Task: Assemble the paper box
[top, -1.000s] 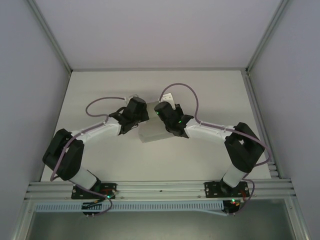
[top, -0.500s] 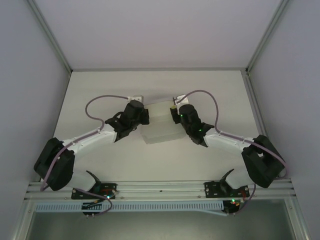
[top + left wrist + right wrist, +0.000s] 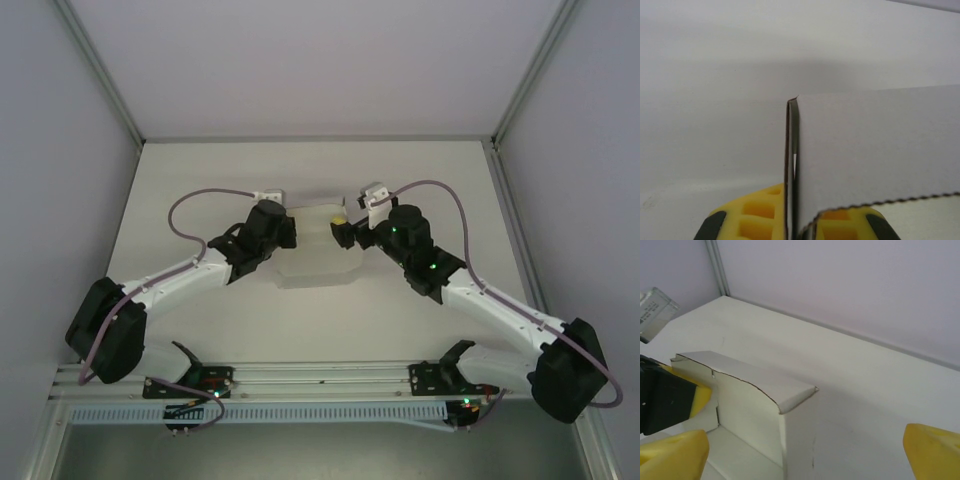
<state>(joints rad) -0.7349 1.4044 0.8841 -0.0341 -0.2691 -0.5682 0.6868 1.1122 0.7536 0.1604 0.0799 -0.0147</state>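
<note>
The paper box (image 3: 318, 255) stands mid-table as a pale card tray with upright walls. My left gripper (image 3: 287, 236) is at its left side, shut on the left wall. In the left wrist view the yellow pads (image 3: 757, 217) pinch the doubled card edge (image 3: 792, 165). My right gripper (image 3: 347, 231) is at the box's right side, open. In the right wrist view its yellow fingertips (image 3: 672, 455) stand far apart, and the box corner (image 3: 782, 410) with its folded-over top flap rises between them, untouched. The left gripper (image 3: 662, 400) shows at the left edge of that view.
The white table (image 3: 420, 180) is enclosed by pale walls with metal posts (image 3: 100, 75). An aluminium rail (image 3: 320, 380) carrying both arm bases runs along the near edge. Purple cables (image 3: 200, 200) loop above both wrists.
My right gripper has let go of the box and opened wide while its arm swung out to the right. The box has turned squarer to the table. My left gripper has kept its hold.
</note>
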